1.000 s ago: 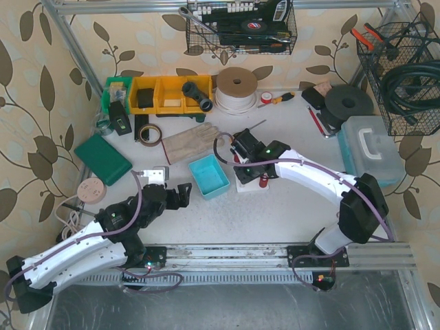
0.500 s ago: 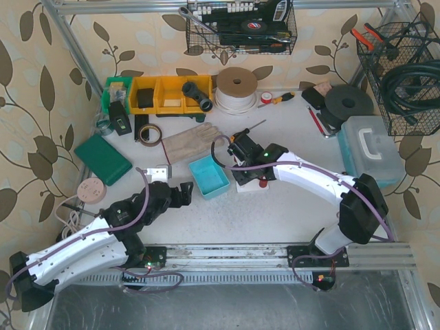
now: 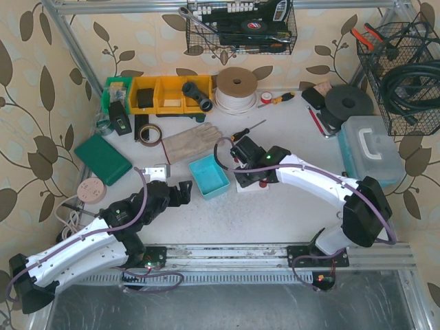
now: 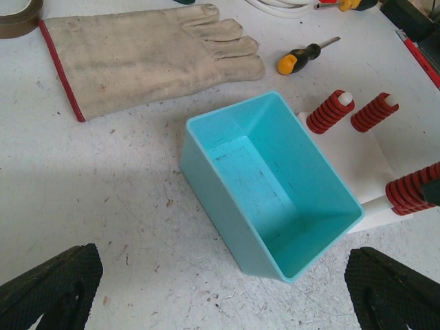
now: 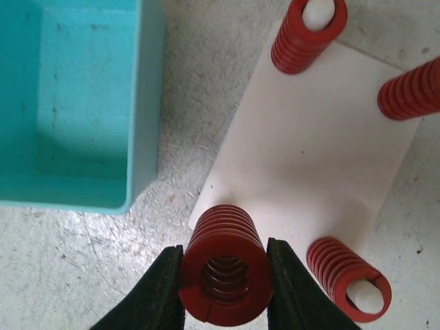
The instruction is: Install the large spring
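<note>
One large spring (image 5: 223, 265), grasped by the right claw (image 5: 223, 292), shows clearly only at its wrist, obscured overhead; left claw (image 4: 223, 295) released.

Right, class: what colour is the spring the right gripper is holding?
The spring in the right gripper is red, clearest in the right wrist view.

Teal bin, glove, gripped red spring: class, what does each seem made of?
Teal bin: likely moulded plastic, smooth, uniform, slightly glossy walls. Glove: probably canvas or leather, matte, creased, red-edged cuff. Red spring: probably painted metal, thick even coils.
</note>
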